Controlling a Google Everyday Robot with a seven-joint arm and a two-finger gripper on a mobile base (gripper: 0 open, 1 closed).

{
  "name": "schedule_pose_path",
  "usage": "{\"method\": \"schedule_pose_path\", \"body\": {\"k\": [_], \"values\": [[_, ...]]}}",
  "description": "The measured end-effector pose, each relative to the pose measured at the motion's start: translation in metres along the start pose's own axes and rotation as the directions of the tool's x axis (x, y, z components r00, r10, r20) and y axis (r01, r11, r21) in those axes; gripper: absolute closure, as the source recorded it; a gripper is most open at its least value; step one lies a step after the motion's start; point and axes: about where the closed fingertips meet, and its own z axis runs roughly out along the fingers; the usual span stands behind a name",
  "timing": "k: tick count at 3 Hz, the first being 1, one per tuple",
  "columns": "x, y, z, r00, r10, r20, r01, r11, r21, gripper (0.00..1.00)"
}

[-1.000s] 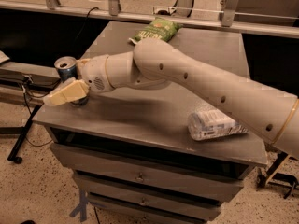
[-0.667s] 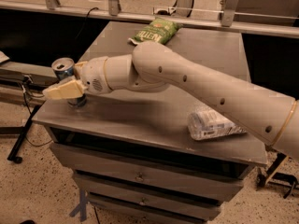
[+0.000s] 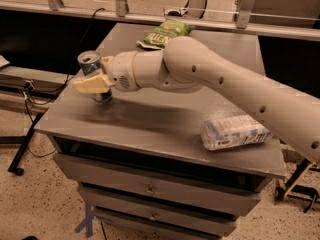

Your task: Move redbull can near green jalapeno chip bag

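Note:
The redbull can (image 3: pixel 90 61), blue and silver with an open silver top, stands upright near the left edge of the grey cabinet top (image 3: pixel 150 119). My gripper (image 3: pixel 94 76) is at the can, with one cream finger (image 3: pixel 91 84) across its front and the other behind it, shut on it. The can's lower part shows below the finger. The green jalapeno chip bag (image 3: pixel 164 33) lies flat at the far edge of the top, well behind the can and to its right. My arm reaches in from the right.
A clear plastic bottle with a white label (image 3: pixel 235 132) lies on its side at the front right of the top. A metal rail (image 3: pixel 150 18) runs behind the cabinet. Drawers (image 3: pixel 150 189) are below. A cable and stand are on the floor at left.
The gripper and the can have shifted to the right, away from the left edge, towards the middle of the top. The bag and bottle have not moved.

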Motion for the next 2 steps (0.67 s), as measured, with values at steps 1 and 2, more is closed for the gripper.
{"method": "schedule_pose_path", "body": {"k": [1,2], "values": [[-0.0158,-0.0371,-0.0648,0.999,-0.036,-0.030,0.040,0.9933,0.108,1.00],[-0.0167,-0.0392,-0.0669,0.999,-0.039,-0.032,0.042,0.9928,0.112,1.00]]}}
